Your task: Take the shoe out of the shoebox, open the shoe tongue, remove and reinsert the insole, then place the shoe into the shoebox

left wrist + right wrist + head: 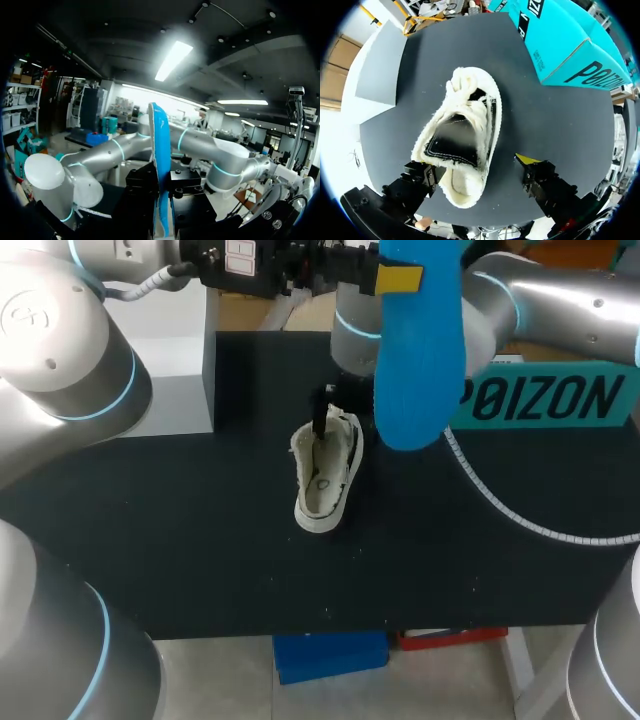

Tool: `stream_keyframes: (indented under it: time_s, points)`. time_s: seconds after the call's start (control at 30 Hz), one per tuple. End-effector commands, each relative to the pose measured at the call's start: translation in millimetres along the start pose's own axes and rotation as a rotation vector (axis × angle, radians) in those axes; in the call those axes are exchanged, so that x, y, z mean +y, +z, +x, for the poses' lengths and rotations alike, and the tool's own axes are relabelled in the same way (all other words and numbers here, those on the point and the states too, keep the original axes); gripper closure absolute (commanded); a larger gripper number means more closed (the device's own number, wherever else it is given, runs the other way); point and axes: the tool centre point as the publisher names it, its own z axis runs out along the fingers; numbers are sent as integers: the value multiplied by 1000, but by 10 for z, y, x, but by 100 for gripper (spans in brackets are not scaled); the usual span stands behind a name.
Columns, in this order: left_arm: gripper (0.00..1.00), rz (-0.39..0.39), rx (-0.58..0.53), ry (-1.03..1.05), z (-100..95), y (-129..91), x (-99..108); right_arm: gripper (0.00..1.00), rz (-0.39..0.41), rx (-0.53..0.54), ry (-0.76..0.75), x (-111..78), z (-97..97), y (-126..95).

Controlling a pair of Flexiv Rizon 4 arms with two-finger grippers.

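Note:
A white shoe [325, 475] lies on the black table [200, 540], its opening facing up. In the right wrist view the shoe [465, 130] has its heel end between the wide-apart fingers of my right gripper [480, 175], which is open and holds nothing. In the head view my right gripper [328, 418] hangs just over the shoe's far end. High above the table, my left gripper [395, 275] is shut on the blue insole [420, 350]. The left wrist view shows the insole [160, 170] edge-on between that gripper's black fingers.
The teal shoebox [540, 395] stands at the table's right rear, also seen in the right wrist view as the teal shoebox [565, 45]. A grey-white box [165, 370] sits at the left rear. A white cable [500, 505] curves over the right side.

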Motion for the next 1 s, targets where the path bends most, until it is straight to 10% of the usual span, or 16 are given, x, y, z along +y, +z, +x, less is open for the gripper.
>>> stream_keyframes:
  time_s: [0.03, 0.13, 0.73, 1.0]
  points:
    - [100, 2, -1, 1, -6, 17, 7, 0, -25, 396, -5, -44, -318, -335]
    - [100, 2, -1, 1, -6, 17, 7, 0, -125, 559, -107, -77, -304, -538]
    - [100, 2, -1, 1, -6, 17, 7, 0, -151, 537, -152, -99, -291, -593]
    - [100, 2, -1, 1, -6, 17, 7, 0, -159, 810, -59, -134, -440, -860]
